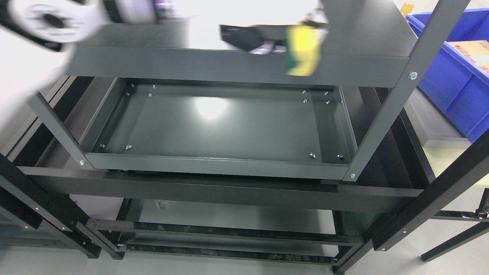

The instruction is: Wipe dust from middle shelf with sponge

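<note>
Up top, hand (263, 40), dark and blurred, is showing at 12 o'clock over top shelf (237, 65); arm's entering from left. Fingers are pinching yellow-green sponge (302, 55), which is hanging across top shelf's front lip, toward 1 o'clock. Middle shelf (225, 126) is lying at centre, glare spot on it. Blue bin (454, 76) is sitting at 3 o'clock.

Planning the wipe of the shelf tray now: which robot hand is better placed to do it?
Probably the hand holding the yellow-and-green sponge; it hovers over the upper dark metal shelf, above the grey tray shelf. Its arm enters from the left. A blurred white arm part sits upper left, part of that same arm.
</note>
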Motion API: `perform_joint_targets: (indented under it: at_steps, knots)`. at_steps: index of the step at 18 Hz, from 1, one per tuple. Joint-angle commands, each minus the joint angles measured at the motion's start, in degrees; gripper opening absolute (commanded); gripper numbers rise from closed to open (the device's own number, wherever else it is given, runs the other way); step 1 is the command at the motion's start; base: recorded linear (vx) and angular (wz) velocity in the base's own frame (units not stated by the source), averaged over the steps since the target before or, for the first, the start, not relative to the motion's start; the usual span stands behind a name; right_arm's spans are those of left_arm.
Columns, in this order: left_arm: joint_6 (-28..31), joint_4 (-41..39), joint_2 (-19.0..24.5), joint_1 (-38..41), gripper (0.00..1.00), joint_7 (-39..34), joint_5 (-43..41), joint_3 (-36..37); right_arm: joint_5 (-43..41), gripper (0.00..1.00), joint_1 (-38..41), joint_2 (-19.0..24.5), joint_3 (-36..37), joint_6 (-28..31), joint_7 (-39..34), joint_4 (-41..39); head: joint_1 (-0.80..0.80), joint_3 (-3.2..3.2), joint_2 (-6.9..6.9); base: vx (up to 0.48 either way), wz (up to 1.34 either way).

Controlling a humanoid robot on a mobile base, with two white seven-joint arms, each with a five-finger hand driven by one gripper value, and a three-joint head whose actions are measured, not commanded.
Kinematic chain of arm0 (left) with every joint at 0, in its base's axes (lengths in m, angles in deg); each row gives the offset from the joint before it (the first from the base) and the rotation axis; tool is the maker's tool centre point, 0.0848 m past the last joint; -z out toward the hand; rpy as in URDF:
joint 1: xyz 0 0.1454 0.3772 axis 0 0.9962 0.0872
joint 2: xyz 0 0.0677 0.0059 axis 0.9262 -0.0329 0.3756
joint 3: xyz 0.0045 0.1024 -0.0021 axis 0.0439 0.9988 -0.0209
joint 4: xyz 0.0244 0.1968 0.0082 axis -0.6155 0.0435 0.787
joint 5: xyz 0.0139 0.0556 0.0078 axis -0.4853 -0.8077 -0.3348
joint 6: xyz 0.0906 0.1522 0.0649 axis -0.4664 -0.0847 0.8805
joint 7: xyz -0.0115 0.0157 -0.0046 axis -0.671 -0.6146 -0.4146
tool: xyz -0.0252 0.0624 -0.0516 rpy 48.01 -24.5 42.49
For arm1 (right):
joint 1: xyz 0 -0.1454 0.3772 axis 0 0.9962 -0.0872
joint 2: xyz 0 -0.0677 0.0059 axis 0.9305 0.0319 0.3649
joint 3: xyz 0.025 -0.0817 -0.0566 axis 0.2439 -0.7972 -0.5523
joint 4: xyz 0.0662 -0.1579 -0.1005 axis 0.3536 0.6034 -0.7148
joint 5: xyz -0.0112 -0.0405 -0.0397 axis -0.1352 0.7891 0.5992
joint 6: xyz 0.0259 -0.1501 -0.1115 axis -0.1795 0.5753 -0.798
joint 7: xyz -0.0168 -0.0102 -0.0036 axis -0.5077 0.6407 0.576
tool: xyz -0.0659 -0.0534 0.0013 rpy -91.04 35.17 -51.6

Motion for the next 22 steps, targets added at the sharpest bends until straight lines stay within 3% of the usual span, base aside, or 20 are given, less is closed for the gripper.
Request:
perform_joint_targets:
  at_steps: [1, 13, 22]
  knots:
    - [3.1, 3.7, -24.0, -0.4, 0.02, 0.3, -2.0, 1.2, 0.0, 1.00, 0.0, -1.0, -0.1, -0.2, 0.3, -1.0, 0.00, 0.00, 0.00, 0.000, 0.00]
    - [8.6, 1.1, -24.0, 7.9, 0.03, 0.4, -1.2, 9.0, 0.0, 1.00, 0.0, -1.0, -0.1, -0.2, 0.3, -1.0, 0.00, 0.00, 0.00, 0.000, 0.00]
    - [8.2, 0.2, -22.2, 18.1, 0.03, 0.7, -1.6, 11.1, 0.0, 1.00, 0.0, -1.0, 0.0, -0.2, 0.3, -1.0, 0.00, 0.00, 0.00, 0.000, 0.00]
